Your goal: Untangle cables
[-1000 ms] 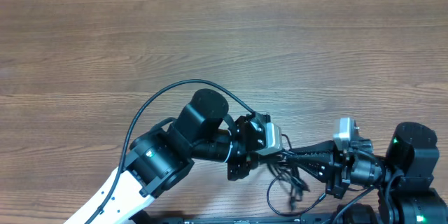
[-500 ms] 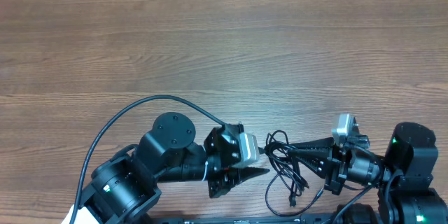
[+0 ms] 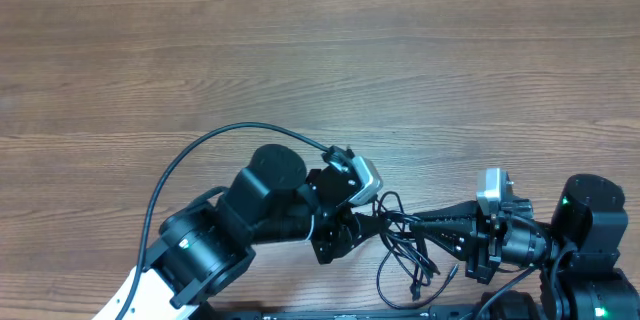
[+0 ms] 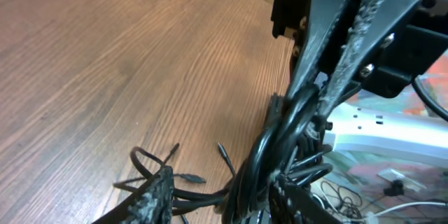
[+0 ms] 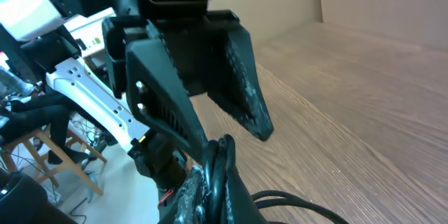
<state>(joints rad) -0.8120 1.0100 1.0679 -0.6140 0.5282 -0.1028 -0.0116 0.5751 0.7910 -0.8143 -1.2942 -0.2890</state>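
Note:
A bundle of thin black cables (image 3: 408, 252) hangs tangled above the table's front edge, with loops and loose plug ends. My right gripper (image 3: 412, 224) is shut on the bundle's upper strands; in the right wrist view the cables (image 5: 222, 155) run up between its fingers (image 5: 210, 185). My left gripper (image 3: 372, 228) faces it from the left, fingers spread. In the left wrist view its jaws (image 4: 224, 194) straddle the thick cable bunch (image 4: 262, 161), which sits against the right-hand finger. Loose plug ends (image 4: 189, 178) lie between the fingers.
The wooden table (image 3: 320, 70) stretches away behind both arms. The left arm's own black cable (image 3: 215, 145) arcs over the table. The two grippers are almost tip to tip near the front edge (image 3: 330, 312).
The left arm pulled back to the left away from the cables, then swung back in; its open fingers now sit around the bundle. The right gripper has held still.

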